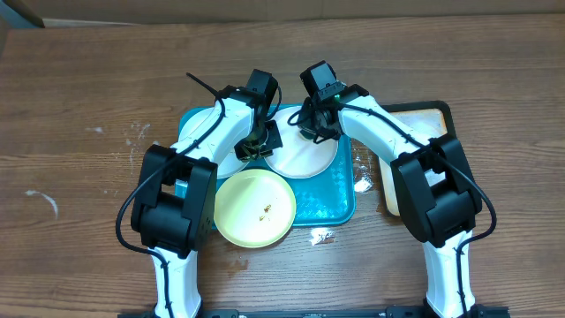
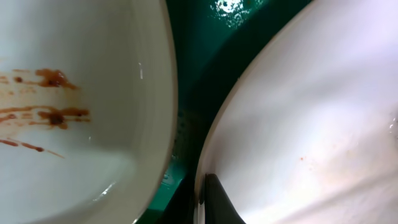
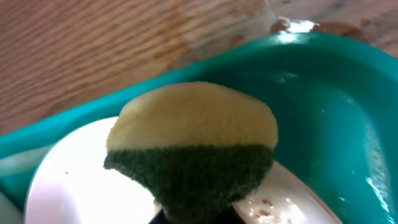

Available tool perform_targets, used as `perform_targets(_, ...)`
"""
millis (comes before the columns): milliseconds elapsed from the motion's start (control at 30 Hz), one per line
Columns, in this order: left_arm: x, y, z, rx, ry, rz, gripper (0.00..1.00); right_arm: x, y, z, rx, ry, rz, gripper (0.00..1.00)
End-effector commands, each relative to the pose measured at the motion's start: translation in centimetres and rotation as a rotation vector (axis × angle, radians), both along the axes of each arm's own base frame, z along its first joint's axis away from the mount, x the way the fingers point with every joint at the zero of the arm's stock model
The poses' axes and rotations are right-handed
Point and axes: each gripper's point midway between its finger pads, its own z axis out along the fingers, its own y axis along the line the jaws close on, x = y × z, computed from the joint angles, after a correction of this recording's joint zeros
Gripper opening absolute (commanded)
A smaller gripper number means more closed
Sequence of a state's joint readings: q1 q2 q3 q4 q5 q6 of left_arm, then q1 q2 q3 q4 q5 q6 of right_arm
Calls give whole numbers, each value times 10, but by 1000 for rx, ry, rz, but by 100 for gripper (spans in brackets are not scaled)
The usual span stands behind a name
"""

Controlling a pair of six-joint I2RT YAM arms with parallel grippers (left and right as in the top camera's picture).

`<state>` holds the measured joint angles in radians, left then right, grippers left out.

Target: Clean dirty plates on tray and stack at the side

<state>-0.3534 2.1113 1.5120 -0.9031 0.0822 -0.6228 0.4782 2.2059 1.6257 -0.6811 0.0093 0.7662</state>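
From overhead, the large teal-blue rectangular plastic tray (image 1: 334,199) holds two round white shallow plates (image 1: 305,159). A pale yellow-green round plate (image 1: 256,208) overlaps its near rim. My left claw (image 1: 257,146) and right claw (image 1: 314,132) hang over the white plates.

At my left wrist, the left claw pinches a white plate's rim between its two dark fingers. The neighbouring plate (image 2: 62,93) carries red-brown smears.

At my right wrist, the right claw pinches a yellow sponge with a green scouring face (image 3: 193,149) above a white plate inside the tray.

Bright, even overhead light; glare spots on tray (image 3: 336,93); wrist views close, soft; sponge (image 3: 193,143) edges blurred
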Motion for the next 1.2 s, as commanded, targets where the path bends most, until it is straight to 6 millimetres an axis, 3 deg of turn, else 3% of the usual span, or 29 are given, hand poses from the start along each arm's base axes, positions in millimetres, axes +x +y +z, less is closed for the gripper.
perform_targets(0,-21,0,-23,47,78,-32,4,-5,-20,-16,-98,26,-17,4)
perform_targets(300,-20,4,-23,71,68,-37,4,-30,-51,-24,-226,134,138,4)
perform_targets(600,-18,8,-23,78,66,-32,4,-51,-62,-26,-267,225,183,4)
perform_targets(933,-20,24,-23,130,79,-15,4,-48,-76,-21,-307,229,107,4)
perform_targets(1167,-23,54,-22,218,105,27,4,-43,-91,-8,-326,248,75,4)
